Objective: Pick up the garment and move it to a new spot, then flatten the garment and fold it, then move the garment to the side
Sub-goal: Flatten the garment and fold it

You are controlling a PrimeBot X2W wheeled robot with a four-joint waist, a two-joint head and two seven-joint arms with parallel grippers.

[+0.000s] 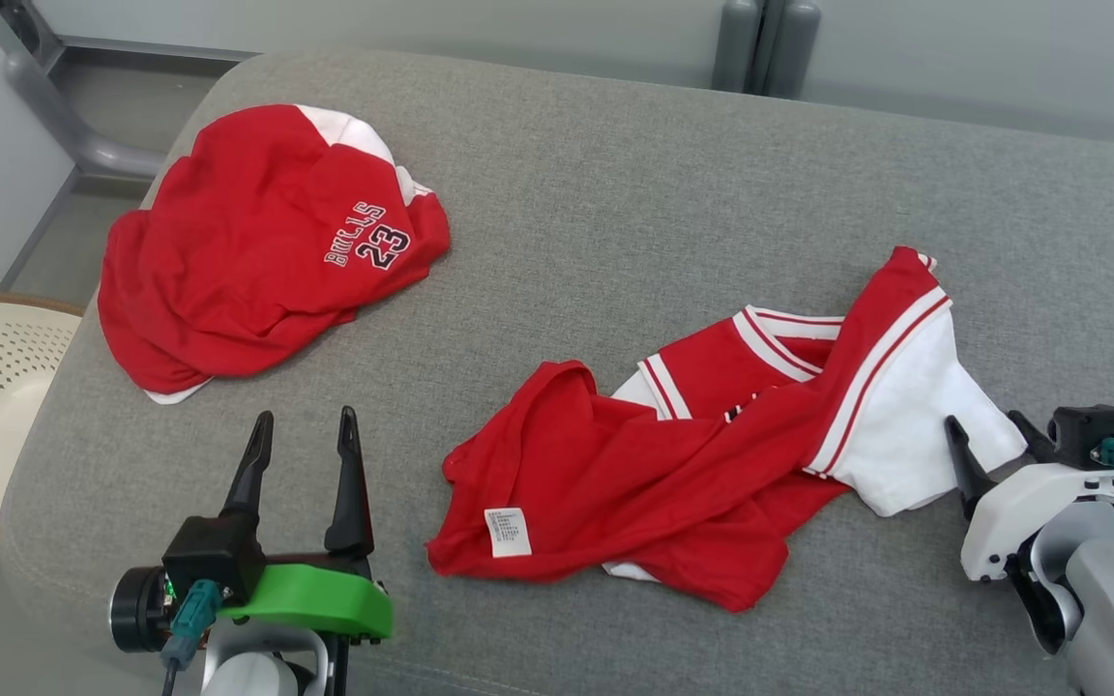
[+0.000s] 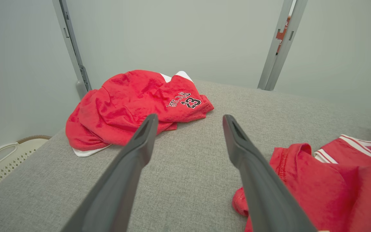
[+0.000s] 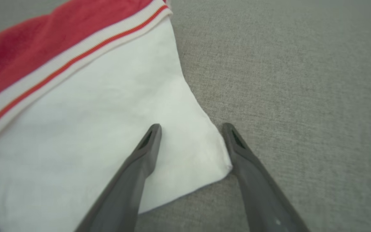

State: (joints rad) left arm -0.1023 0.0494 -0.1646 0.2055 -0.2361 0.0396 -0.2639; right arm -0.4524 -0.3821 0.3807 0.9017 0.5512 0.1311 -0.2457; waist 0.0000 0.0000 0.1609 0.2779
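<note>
The garment (image 1: 712,454) lies crumpled lower centre-right; the right gripper (image 1: 981,421), wide open and empty astride its white corner (image 3: 188,154), should bite deep before lifting, the left gripper (image 1: 307,414) likewise open, empty.

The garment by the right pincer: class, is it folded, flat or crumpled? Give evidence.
Crumpled: the garment lies twisted and bunched on the grey cushion, care label exposed, white corner by the open right pincer.

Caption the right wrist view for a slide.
Open right hand straddling the white corner of the red-and-white garment on the grey cushion.
</note>
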